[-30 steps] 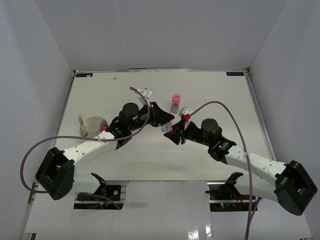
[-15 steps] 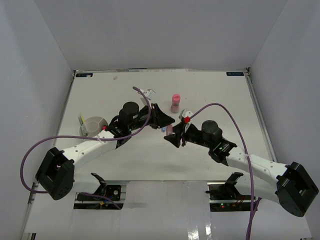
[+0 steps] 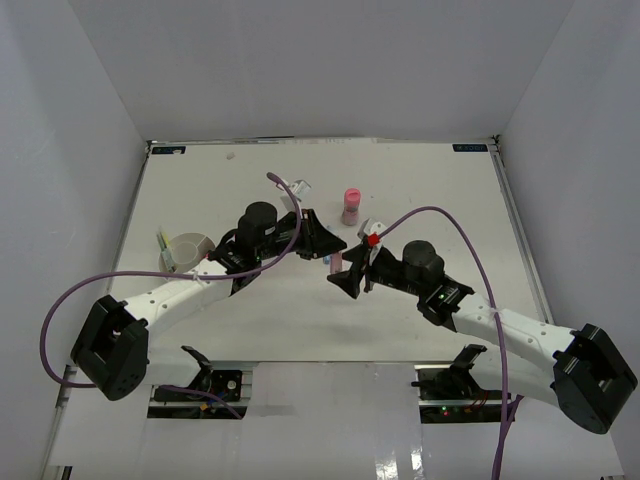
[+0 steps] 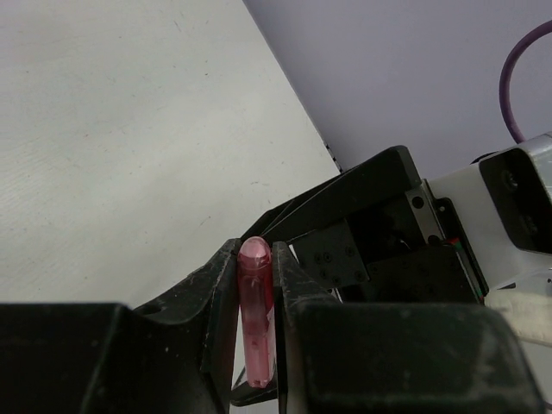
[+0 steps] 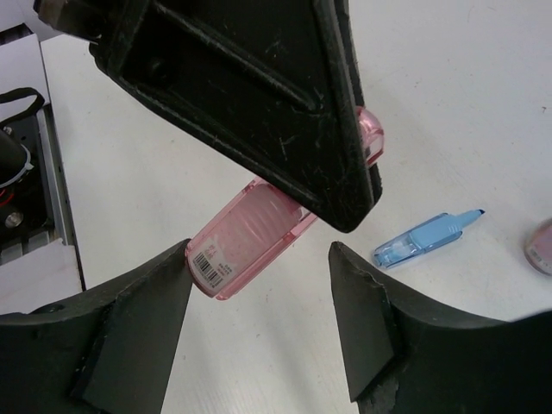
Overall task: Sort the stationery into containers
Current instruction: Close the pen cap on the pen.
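Note:
My left gripper [image 4: 256, 259] is shut on a translucent pink highlighter [image 4: 255, 321], holding it above the table's middle [image 3: 336, 260]. In the right wrist view the same pink highlighter [image 5: 250, 237] sticks out below the left gripper's black fingers [image 5: 259, 95], its barcoded end between the fingers of my right gripper [image 5: 259, 252]. That gripper stands open, its left finger close to the barcoded end and a clear gap on the right. A pink stubby cylinder [image 3: 351, 205] stands upright behind both grippers. The round white bowl [image 3: 205, 240] sits at the left with a green highlighter [image 3: 166, 245] beside it.
A small blue pen-like item [image 5: 427, 240] lies on the table just under the two grippers. White walls close in the table on three sides. Purple cables loop from both arms.
My right gripper's jaws have spread apart, letting go of the pink highlighter. The left gripper stays shut on it and has barely moved.

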